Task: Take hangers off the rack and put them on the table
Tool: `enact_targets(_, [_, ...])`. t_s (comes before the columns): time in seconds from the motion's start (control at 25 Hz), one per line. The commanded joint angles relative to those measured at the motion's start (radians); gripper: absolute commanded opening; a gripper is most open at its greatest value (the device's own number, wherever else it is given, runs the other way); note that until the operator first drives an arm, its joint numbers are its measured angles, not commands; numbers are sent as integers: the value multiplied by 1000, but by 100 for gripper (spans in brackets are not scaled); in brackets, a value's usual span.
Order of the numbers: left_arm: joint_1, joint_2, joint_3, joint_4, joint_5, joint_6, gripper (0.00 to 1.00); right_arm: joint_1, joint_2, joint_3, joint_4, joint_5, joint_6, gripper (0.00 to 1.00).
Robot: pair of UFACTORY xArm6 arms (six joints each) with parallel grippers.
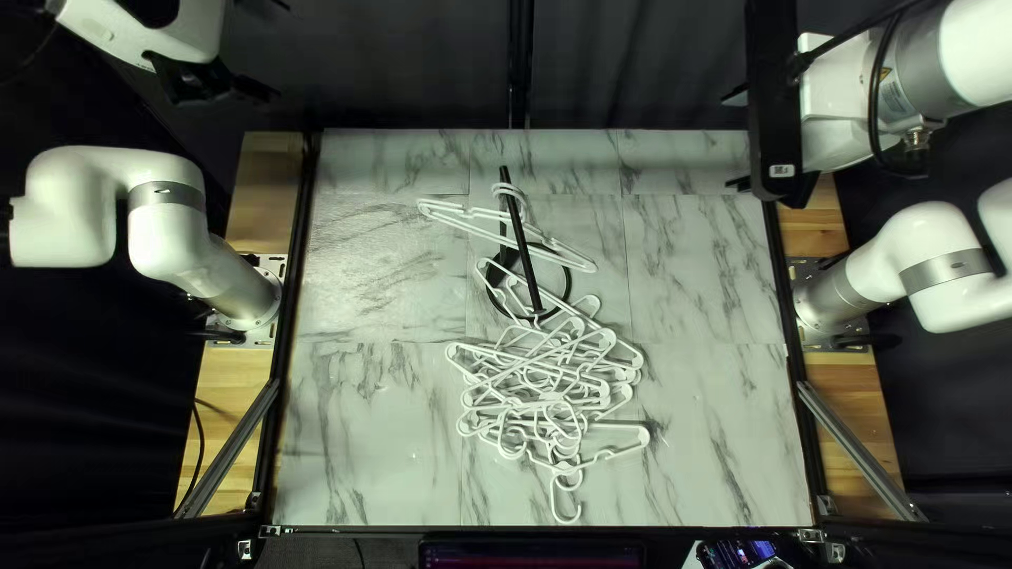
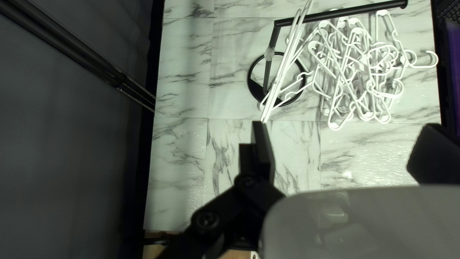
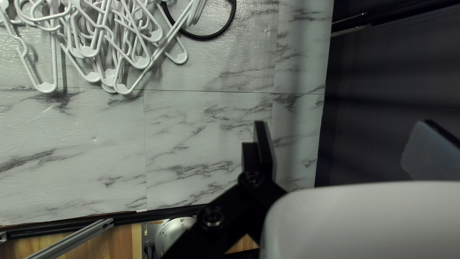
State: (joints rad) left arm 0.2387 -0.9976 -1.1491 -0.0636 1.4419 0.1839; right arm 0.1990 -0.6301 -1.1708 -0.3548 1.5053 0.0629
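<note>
a dark curtain (image 1: 633,63) backs the white, grey-veined marble-look tabletop (image 1: 696,274). a few white plastic hangers (image 2: 282,72) hang from the black rack (image 1: 522,242) with its round base; more lie in a tangled heap (image 1: 543,398) on the tabletop, nearer its near edge. i have my left claw (image 1: 274,47) and right claw (image 1: 735,140) spread wide.

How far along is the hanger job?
Looks well along. Done: a tangled pile of white hangers lies on the table, on the rack's near side. In hand: nothing; left hand and right hand are both open and empty. To go: the overlapping hangers on the rack; I can't count them exactly.
</note>
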Motion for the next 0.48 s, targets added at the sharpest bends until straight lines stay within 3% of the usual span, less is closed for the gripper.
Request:
enact_targets(0.04, [-219, 1, 13, 213, 2, -214, 100, 0, 0, 0, 0, 0, 0, 100])
enact_targets(0.4, [-222, 0, 18, 220, 5, -228, 100, 0, 0, 0, 0, 0, 0, 100])
enact_targets(0.48, [-259, 7, 35, 259, -16, -262, 100, 0, 0, 0, 0, 0, 0, 100])
